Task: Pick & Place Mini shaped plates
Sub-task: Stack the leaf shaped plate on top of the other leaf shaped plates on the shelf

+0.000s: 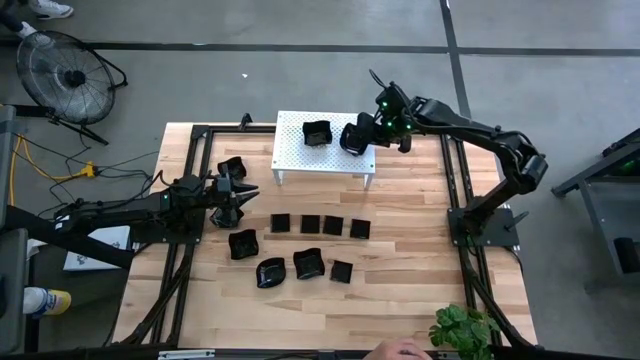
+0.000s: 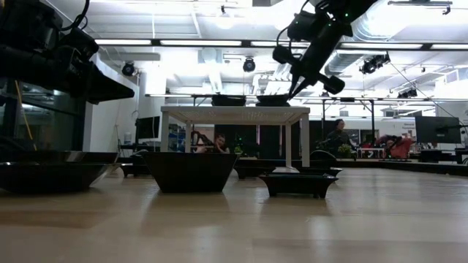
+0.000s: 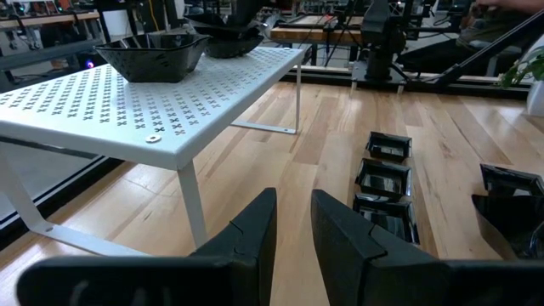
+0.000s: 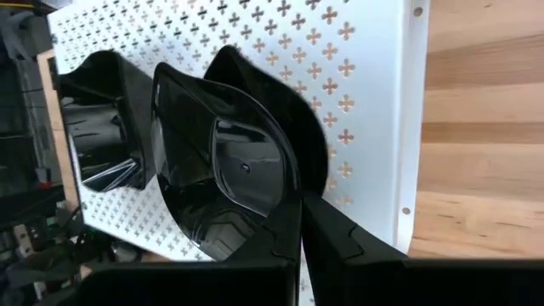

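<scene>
The white perforated stand [image 1: 325,160] is at the table's far middle. One black mini plate [image 1: 317,132] rests with its base on the stand. Beside it is a rounder plate [image 1: 352,138] with my right gripper [image 4: 299,208] shut on it, slanting down from the right. Several more plates lie on the wood: a row of small squares [image 1: 320,225], some larger ones [image 1: 290,266] nearer the front, and one [image 1: 231,168] by the left arm. My left gripper [image 3: 293,217] waits level at the table's left. Its fingers are a narrow gap apart with nothing between them. My right gripper pinches the rounder plate's rim [image 4: 285,191] between its two fingers, on the plate's right side. The fingers slant down from the table's right. The plate sits hollow side up at the stand's top [image 2: 272,99]. Whether its base touches the stand I cannot tell.
Black frame rails [image 1: 465,215] run along both sides of the table. A potted plant [image 1: 465,328] and a person's hand [image 1: 395,350] are at the near edge. A fan [image 1: 65,70] stands on the floor at the far left. The stand's right half [image 1: 360,160] has the rounder plate over it.
</scene>
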Robot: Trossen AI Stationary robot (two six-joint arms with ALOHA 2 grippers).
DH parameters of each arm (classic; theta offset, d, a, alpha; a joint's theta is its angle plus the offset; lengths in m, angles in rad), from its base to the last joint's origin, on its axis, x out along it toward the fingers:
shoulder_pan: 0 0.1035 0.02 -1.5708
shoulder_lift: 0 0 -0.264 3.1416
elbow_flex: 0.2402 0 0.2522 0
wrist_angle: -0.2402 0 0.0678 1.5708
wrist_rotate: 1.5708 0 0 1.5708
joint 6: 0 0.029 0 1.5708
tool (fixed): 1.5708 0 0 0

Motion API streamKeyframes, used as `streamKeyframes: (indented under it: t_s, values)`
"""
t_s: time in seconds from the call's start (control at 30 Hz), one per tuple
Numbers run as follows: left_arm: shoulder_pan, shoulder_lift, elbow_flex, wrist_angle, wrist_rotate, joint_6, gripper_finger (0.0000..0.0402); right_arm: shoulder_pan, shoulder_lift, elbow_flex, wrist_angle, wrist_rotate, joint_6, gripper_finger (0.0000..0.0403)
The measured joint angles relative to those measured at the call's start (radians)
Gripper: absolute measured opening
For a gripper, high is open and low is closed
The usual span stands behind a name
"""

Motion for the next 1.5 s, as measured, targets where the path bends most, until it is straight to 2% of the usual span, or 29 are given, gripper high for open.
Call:
streamKeyframes:
  t_s: [1.5]
  values:
    - [0.0, 0.0, 0.0, 0.0, 0.0, 0.0, 0.0073, -0.002, 0.012, 0.0, 0.011, -0.007, -0.113, 0.0012]
